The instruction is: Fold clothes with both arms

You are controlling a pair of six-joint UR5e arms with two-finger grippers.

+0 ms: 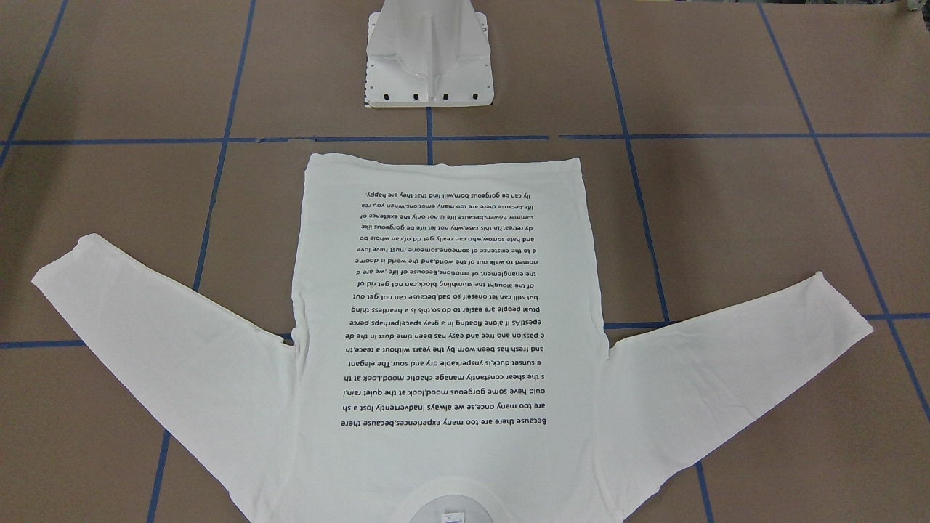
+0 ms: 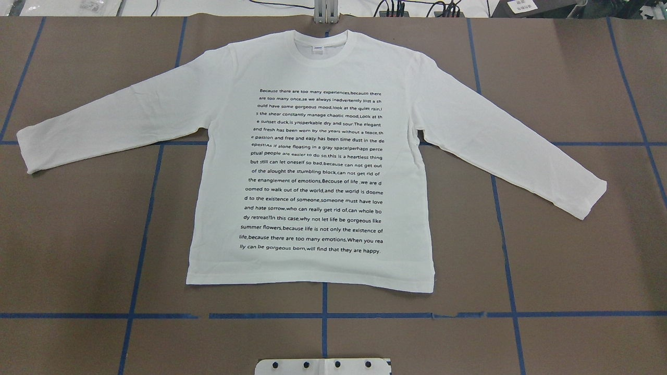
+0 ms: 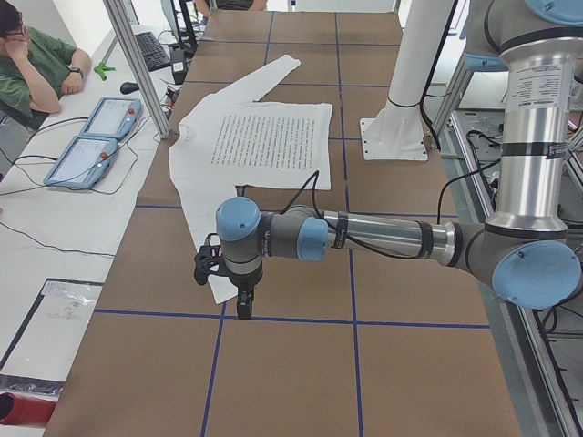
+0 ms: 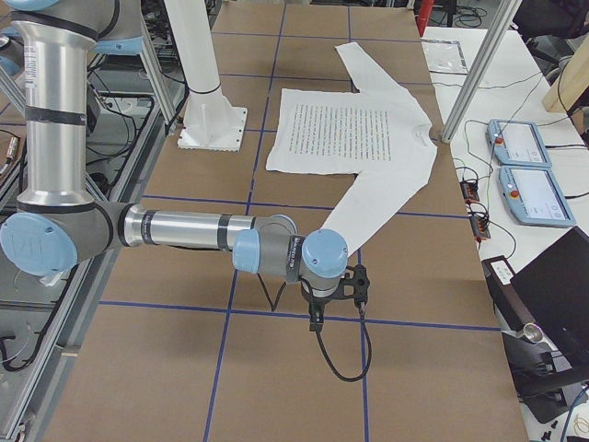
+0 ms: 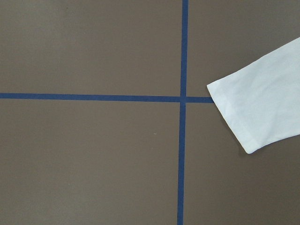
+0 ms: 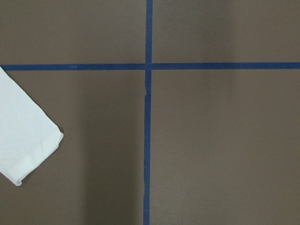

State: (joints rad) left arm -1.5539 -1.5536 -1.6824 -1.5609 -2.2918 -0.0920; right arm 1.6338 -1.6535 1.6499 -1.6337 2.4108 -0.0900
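The brown desk, crossed by a grid of blue tape, carries the white shirt. It lies flat in the middle with its printed side up. The collar is at the far edge from the robot, the hem is turned toward the white pedestal, and both long sleeves are spread out to the sides and angled back toward the robot. The left arm reaches out level over the desk at the end of the sleeve on its side, and the right arm does the same at the other sleeve. Each wrist points down. The left gripper hangs over the desk by the cuff, and the right gripper hangs over a tape line near its own cuff. Only the side views show them, so I cannot tell whether either is released or clenched. The left wrist view shows one cuff at its right edge, overlapping the end of a tape line. The right wrist view shows the other cuff at its left edge, below a tape line. A person sits at a white side table beside two tablets.
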